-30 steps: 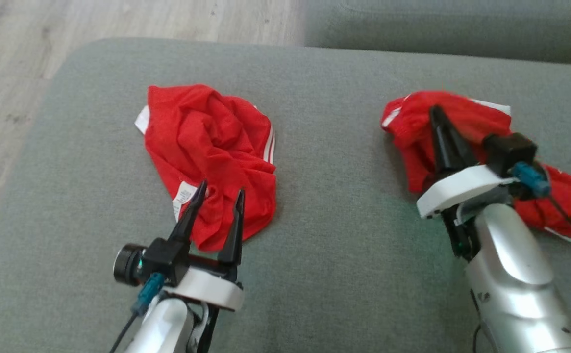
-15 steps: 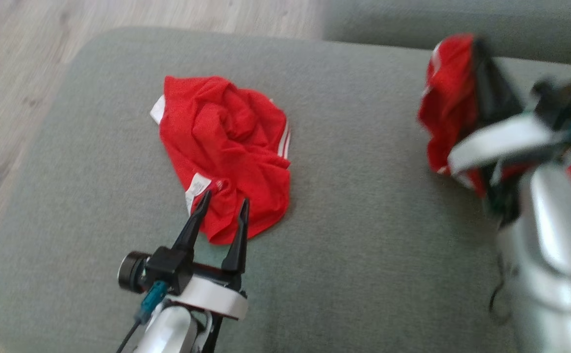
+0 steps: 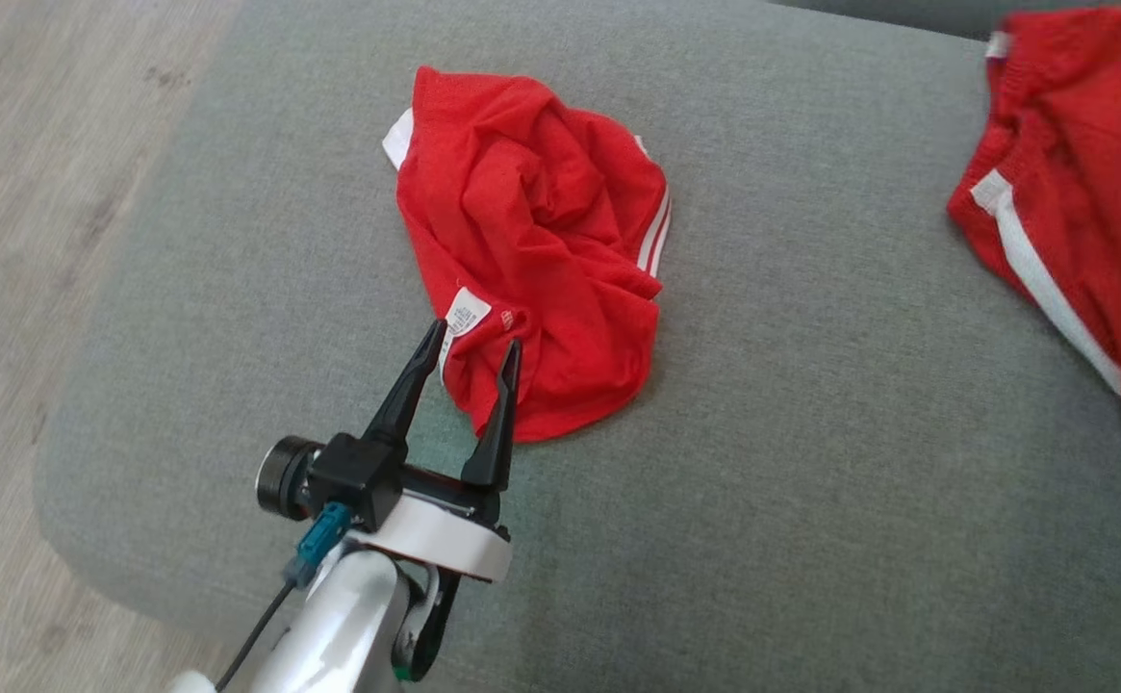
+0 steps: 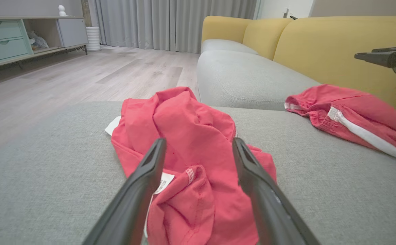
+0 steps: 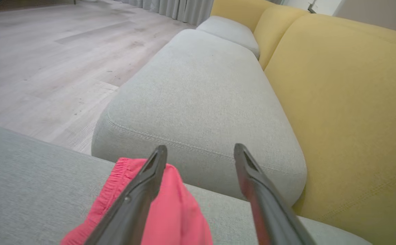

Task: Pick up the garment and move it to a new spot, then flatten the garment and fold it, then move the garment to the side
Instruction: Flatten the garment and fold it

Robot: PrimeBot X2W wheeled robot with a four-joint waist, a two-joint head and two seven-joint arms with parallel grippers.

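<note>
A crumpled red garment (image 3: 536,250) with a white label lies in the middle of the grey seat cushion (image 3: 810,462). My left gripper (image 3: 473,346) hovers open at its near edge, fingers either side of the label fold, also seen in the left wrist view (image 4: 198,141) over the cloth (image 4: 184,136). A second red garment (image 3: 1080,192) with a white stripe lies at the far right (image 4: 354,115). My right gripper (image 5: 200,149) stands open and holds nothing, raised above that garment's elastic edge (image 5: 170,211).
The cushion's left edge drops to wooden floor (image 3: 31,192). A yellow backrest (image 5: 340,102) runs along the right side, and another grey cushion (image 5: 201,88) continues beyond. A sideboard (image 4: 21,37) and curtains stand far off.
My right gripper lifted the striped garment, then opened and let it go; it now lies at the far right. The head camera has shifted. My left gripper stayed open at the crumpled garment.
</note>
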